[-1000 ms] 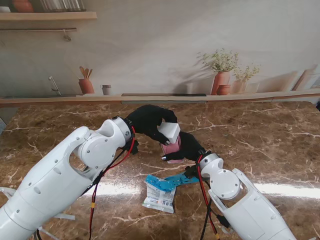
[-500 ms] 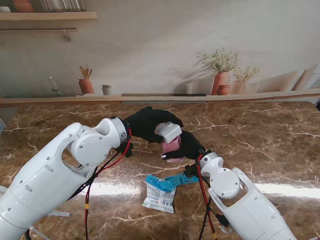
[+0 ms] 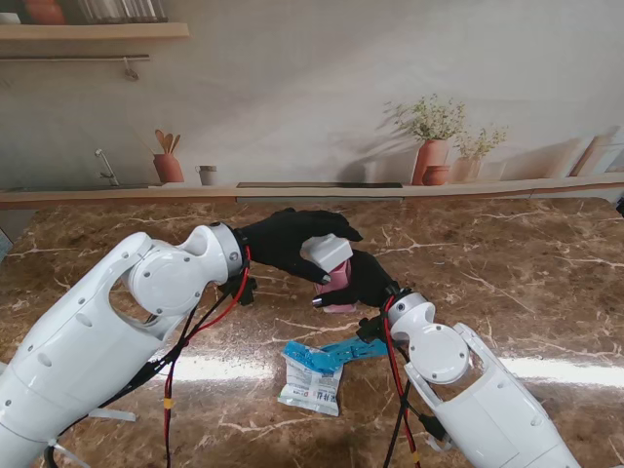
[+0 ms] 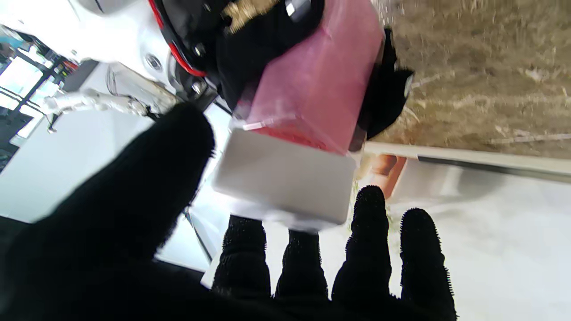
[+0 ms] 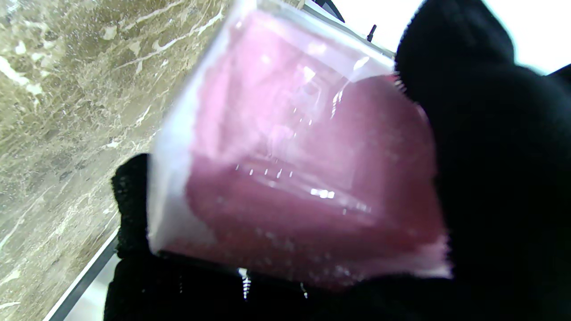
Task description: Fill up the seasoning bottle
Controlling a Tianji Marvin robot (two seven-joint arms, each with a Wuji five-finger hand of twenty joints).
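The seasoning bottle (image 3: 337, 284) is a clear square container full of pink seasoning, held in the air above the middle of the table. My right hand (image 3: 370, 281) is shut on it from the right; in the right wrist view the bottle (image 5: 303, 169) fills the frame against my gloved fingers (image 5: 495, 178). My left hand (image 3: 281, 241) reaches in from the left, open around a white lid (image 3: 328, 253) that sits tilted on the bottle's top. In the left wrist view the lid (image 4: 283, 178) lies against the mouth of the pink bottle (image 4: 316, 84), between thumb and fingertips (image 4: 370, 214).
A torn white and blue seasoning packet (image 3: 312, 378) lies flat nearer to me than the bottle, with a blue strip (image 3: 353, 348) beside it. Both forearms cross the near half of the marble table (image 3: 507, 263). A ledge with pots runs along the far edge.
My left arm has swung left and higher while the hand stayed around the lid. Its fingers now reach further over the lid, which sits closer on the bottle. The right hand has held still.
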